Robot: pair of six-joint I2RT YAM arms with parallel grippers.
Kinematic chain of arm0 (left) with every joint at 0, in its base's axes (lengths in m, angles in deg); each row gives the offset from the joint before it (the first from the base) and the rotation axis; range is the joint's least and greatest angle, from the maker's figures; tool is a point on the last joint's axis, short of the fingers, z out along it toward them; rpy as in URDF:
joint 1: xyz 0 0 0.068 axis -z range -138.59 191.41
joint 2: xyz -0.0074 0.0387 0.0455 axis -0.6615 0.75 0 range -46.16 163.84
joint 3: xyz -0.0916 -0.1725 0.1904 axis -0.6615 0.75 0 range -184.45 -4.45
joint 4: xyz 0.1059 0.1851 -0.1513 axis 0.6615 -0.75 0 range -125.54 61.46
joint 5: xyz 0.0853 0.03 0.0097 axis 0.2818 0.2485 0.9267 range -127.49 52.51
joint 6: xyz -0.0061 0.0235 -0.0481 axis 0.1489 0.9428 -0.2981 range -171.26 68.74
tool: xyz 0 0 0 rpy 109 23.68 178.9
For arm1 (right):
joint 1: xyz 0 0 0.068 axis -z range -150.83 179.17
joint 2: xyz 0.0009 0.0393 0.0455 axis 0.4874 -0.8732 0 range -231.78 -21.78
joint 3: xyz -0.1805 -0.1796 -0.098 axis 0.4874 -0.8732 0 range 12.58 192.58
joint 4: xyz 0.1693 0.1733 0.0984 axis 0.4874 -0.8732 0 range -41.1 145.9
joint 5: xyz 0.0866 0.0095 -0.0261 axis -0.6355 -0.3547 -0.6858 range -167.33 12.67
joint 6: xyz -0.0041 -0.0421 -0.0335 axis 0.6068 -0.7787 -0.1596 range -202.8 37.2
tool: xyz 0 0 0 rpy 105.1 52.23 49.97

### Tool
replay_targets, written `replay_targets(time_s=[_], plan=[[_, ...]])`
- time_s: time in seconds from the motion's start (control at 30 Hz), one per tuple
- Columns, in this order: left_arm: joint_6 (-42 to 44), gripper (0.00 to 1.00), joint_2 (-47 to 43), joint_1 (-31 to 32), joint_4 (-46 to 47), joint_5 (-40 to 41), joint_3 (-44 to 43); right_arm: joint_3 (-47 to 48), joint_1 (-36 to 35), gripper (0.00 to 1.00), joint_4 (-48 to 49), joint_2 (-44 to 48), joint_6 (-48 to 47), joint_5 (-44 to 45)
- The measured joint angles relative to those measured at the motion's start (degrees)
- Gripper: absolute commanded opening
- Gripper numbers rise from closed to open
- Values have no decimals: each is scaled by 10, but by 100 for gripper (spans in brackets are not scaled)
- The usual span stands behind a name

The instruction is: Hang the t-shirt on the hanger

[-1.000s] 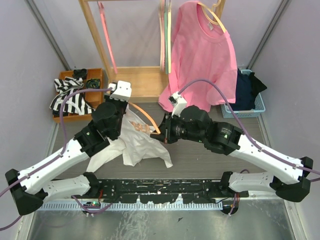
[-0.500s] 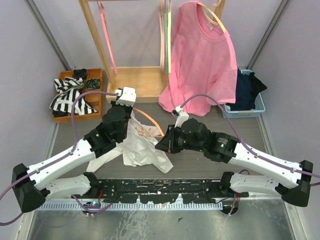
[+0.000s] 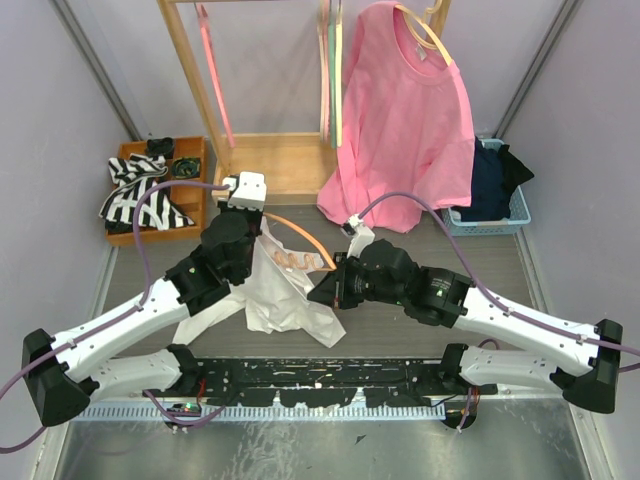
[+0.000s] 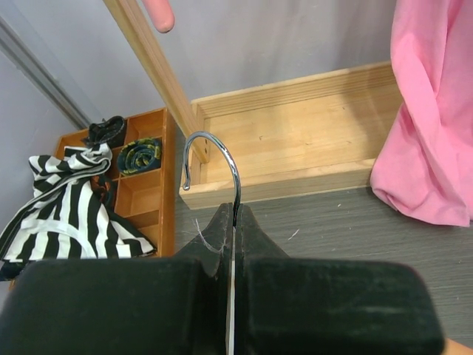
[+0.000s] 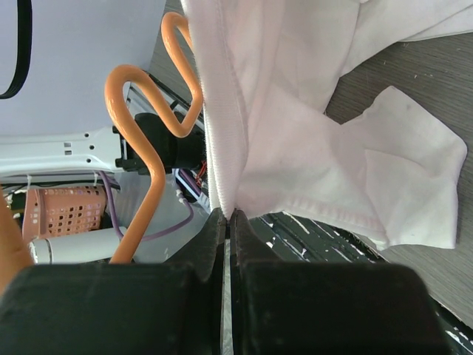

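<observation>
Right, we're midway through this one: the left hand (image 4: pixel 233 216) is clamped together on the thin wire hook (image 4: pixel 215 157) of the hanger (image 3: pixel 301 236), holding it up off the counter (image 3: pixel 390 335); over on the other side the right hand (image 5: pixel 228 215) is pinched tight on a ribbed edge of the t-shirt (image 5: pixel 295 140), the collar by the look of it; so both pieces are in hand, and that part looks done. Now, where's the shirt? It hangs in a crumpled drape from just below the left hand, its lower folds lying on the counter between the two arms; one orange shoulder of the hanger sticks out bare towards the right hand in the top view, and the wrist view shows the curvy orange bar running just beside the white cloth, not clearly inside it; whether the far shoulder is already through the neck I cannot tell, the fabric hides it. What's left, I'd say: open that collar over the bare shoulder, pull the cloth down evenly on both sides, and let the sleeves fall free.
</observation>
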Motion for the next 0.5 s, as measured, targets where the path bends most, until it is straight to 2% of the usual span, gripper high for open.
replay_targets(time_s=[0.23,0.5], plan=[[-3,0,0,0,-1,0,0,3,0,1,-3,0,0,4],[-14,0,-5,0,-1,0,17,22,0,1,-33,33,0,56]])
